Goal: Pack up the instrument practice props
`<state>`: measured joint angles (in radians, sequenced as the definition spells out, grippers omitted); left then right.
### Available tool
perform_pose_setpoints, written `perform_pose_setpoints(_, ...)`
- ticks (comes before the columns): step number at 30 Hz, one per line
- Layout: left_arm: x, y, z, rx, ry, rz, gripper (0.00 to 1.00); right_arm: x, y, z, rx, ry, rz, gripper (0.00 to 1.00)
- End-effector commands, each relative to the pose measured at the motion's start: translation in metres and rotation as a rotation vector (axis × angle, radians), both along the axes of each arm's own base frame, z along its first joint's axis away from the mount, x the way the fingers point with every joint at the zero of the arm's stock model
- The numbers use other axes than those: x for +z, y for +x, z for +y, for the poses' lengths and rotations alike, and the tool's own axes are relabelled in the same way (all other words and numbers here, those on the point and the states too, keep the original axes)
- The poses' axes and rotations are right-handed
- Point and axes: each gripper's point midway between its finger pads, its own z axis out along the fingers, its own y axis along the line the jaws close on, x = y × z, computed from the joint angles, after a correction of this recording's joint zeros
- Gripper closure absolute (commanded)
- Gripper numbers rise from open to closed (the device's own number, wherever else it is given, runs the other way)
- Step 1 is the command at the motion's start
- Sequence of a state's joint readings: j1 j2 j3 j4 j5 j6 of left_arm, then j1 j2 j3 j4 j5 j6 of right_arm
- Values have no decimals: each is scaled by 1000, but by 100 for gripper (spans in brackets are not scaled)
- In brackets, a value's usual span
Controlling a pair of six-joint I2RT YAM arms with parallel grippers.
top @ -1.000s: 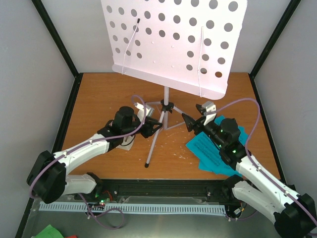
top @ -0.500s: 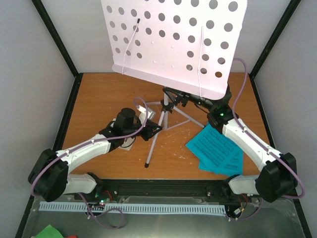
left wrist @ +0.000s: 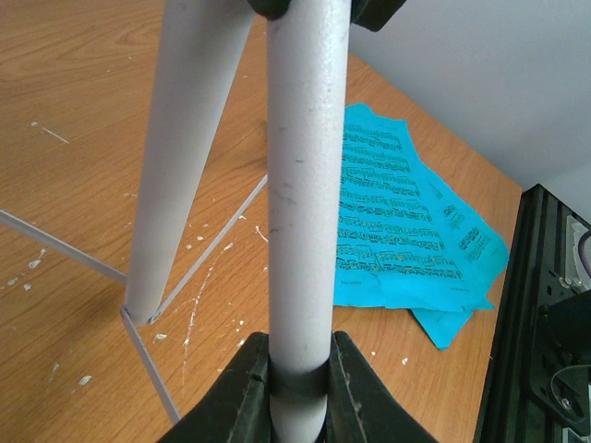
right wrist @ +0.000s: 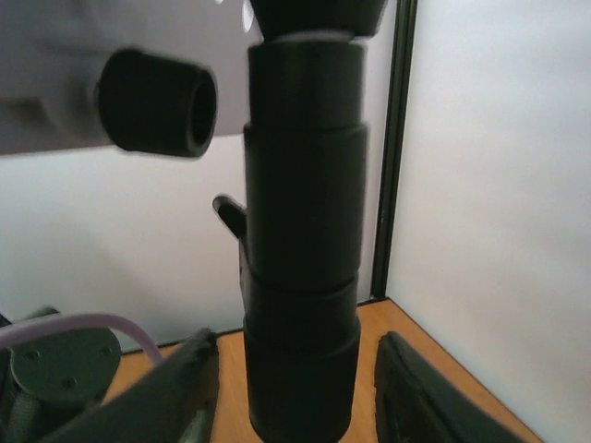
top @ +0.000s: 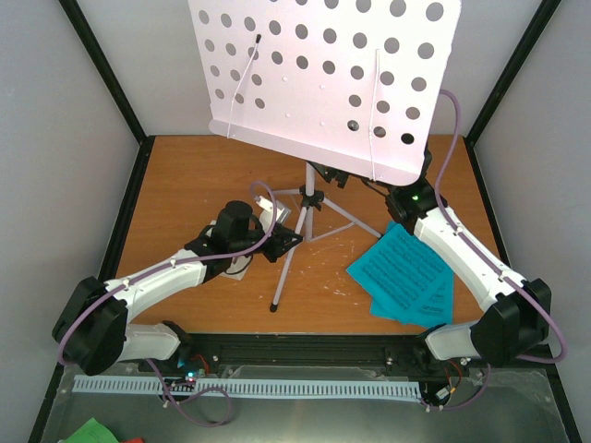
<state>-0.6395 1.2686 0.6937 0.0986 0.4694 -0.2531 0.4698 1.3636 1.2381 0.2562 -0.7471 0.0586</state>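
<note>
left arm low across the counter (top: 175,185), left tool (left wrist: 297,392) pinched on a leg of the music stand (left wrist: 300,185) at mid-counter; right arm reaches up under the tray (top: 323,74), right tool (right wrist: 300,388) parted around the black collar (right wrist: 300,231), gaps either side; sheet-music pages (top: 406,277) flat by the right arm

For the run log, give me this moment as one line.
left tool: clamped on music stand leg | right tool: open around black stand collar | cyan sheet-music pages: flat on table
</note>
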Motion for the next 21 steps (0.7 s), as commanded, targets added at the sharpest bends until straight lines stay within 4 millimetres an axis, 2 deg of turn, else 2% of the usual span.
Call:
perform_pose_setpoints(1,10,8,0,26,-18,-17,100,1,1,0,10,-20,1,59)
perform_pose_setpoints(10,11,8,1,30,-26,-37,100,9,-1,0,20,-3,-2,96)
perform_pose_setpoints(16,35,13,1,46,-77,-126,100,12,-9,5,72,22,4,97)
perform_pose_setpoints(21,63,21,1,70,-120,-222,100,17,-18,13,105,30,-19,97)
